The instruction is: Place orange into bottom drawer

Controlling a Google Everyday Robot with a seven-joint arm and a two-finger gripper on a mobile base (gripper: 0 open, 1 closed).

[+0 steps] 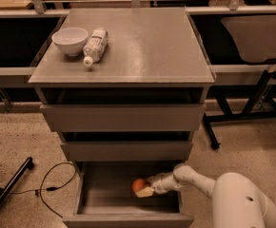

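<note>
The bottom drawer [104, 196] is pulled open below the two grey drawers above it, showing its shallow grey inside. The orange [138, 185] is inside this drawer, right of its middle and close to the floor. My gripper [143, 188] reaches in from the right on the white arm [195, 178] and is opening at the orange, letting it go. Whether the fruit rests on the drawer floor cannot be told.
On the cabinet top [147, 46] a white bowl [70, 40] stands at the back left with a plastic bottle [95, 45] lying beside it. A black cable [52, 186] and a dark bar [9, 189] lie on the floor to the left. A table frame [233, 118] stands to the right.
</note>
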